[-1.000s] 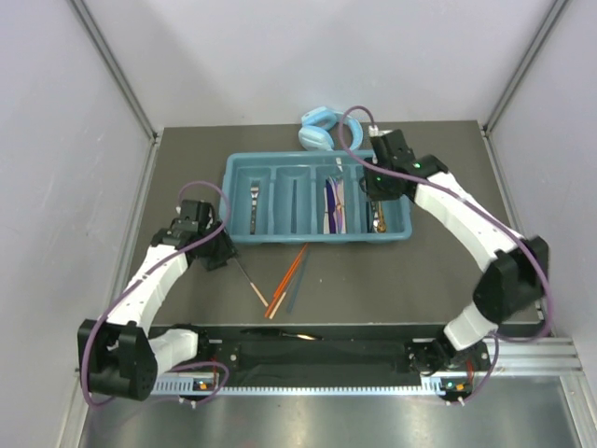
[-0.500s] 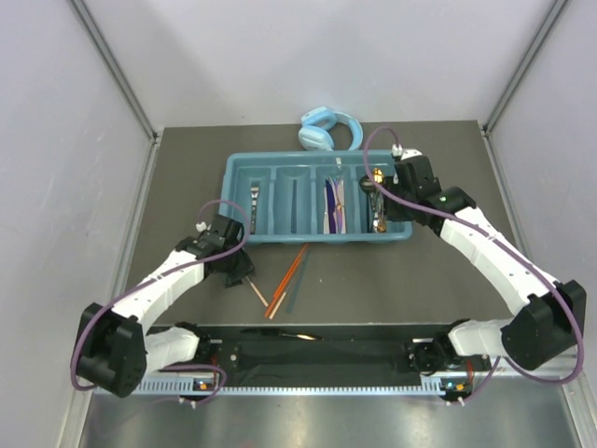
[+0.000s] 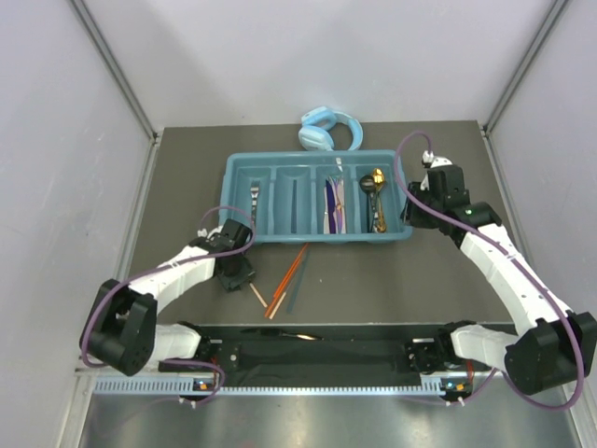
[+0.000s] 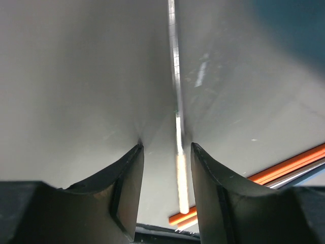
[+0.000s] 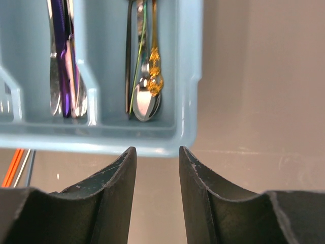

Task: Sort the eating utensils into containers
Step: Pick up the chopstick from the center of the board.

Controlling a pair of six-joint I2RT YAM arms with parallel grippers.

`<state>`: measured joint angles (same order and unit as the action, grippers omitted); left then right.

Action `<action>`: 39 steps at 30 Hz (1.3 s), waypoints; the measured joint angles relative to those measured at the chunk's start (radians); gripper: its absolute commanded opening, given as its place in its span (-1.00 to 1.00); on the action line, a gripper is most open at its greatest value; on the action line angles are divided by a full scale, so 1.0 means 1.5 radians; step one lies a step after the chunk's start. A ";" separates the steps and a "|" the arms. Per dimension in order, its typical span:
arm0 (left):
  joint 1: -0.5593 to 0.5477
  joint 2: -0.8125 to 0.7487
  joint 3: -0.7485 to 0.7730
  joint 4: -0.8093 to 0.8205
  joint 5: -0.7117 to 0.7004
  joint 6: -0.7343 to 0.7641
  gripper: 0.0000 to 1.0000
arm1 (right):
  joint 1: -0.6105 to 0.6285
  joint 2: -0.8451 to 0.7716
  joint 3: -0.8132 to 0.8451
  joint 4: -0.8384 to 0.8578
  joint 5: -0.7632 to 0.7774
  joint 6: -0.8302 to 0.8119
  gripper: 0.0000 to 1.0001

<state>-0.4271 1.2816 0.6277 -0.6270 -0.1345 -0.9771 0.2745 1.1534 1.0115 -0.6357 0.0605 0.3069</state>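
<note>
The teal tray (image 3: 237, 168) holds a silver fork (image 3: 254, 207) in its left compartment, purple knives (image 3: 333, 207) in the third, and gold and silver spoons (image 3: 376, 198) in the right one. Orange chopsticks (image 3: 290, 273) and a slim silver utensil with a pale handle (image 3: 255, 292) lie on the table in front of the tray. My left gripper (image 3: 237, 277) is open and low over that slim utensil, which lies between its fingers in the left wrist view (image 4: 180, 168). My right gripper (image 3: 411, 218) is open and empty beside the tray's right near corner (image 5: 187, 137).
Light blue headphones (image 3: 326, 129) lie just behind the tray. White walls enclose the dark table on three sides. In the right wrist view the spoons (image 5: 147, 96) and purple knives (image 5: 63, 56) lie in the tray, and the chopsticks (image 5: 15, 168) show at the lower left.
My right gripper has drawn back from over the tray's right compartment to its right side. My left gripper has moved right and nearer, onto the slim utensil.
</note>
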 measured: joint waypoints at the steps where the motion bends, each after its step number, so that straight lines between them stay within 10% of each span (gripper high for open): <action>1: -0.003 0.005 0.004 0.002 -0.003 -0.001 -0.08 | -0.002 0.000 -0.003 0.001 -0.006 0.000 -0.22; 5: -0.017 0.031 0.020 0.006 -0.012 -0.001 -0.13 | -0.003 0.000 -0.003 0.006 -0.022 0.000 -0.22; 11: -0.032 0.061 0.038 0.025 -0.016 -0.005 -1.00 | -0.004 0.000 -0.003 0.010 -0.030 -0.001 -0.21; 29: -0.037 -0.100 0.028 -0.107 -0.090 -0.032 -1.00 | -0.006 0.015 -0.004 0.016 -0.064 -0.001 -0.21; 39: -0.037 -0.096 0.276 -0.200 -0.172 0.039 -1.00 | -0.006 0.041 -0.004 0.020 -0.077 -0.001 -0.22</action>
<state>-0.4824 1.1381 1.0424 -0.9272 -0.3927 -0.9188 0.2649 1.2144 1.0058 -0.6052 -0.0551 0.3061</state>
